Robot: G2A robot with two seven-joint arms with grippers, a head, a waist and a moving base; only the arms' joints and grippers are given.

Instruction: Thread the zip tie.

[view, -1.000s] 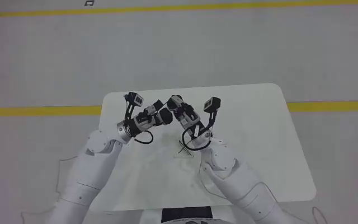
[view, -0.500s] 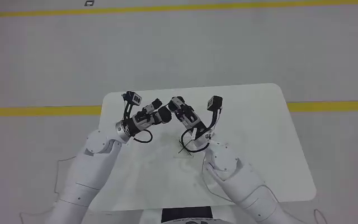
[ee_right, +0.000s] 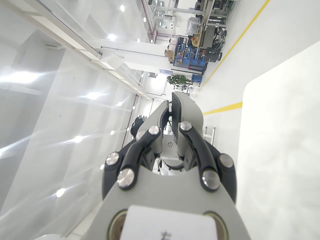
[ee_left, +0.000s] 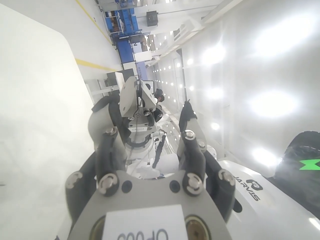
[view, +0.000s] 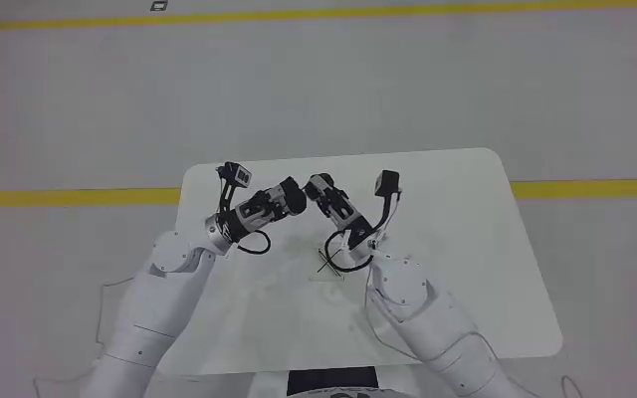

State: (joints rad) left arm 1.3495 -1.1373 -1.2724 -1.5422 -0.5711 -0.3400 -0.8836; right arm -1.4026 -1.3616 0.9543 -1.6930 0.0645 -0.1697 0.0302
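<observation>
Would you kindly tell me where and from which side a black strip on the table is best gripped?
Probably at a free end, away from where the two black strips cross, coming straight down: they lie flat and thin on the table, so fingers must straddle the width.

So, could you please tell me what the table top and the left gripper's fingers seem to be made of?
The table is white, matte and smooth, probably laminate or painted board. The left gripper has fingers with dull black links, plastic or coated metal, pinned by shiny metal screws; their dark tip pads look rubbery, unsure.
</observation>
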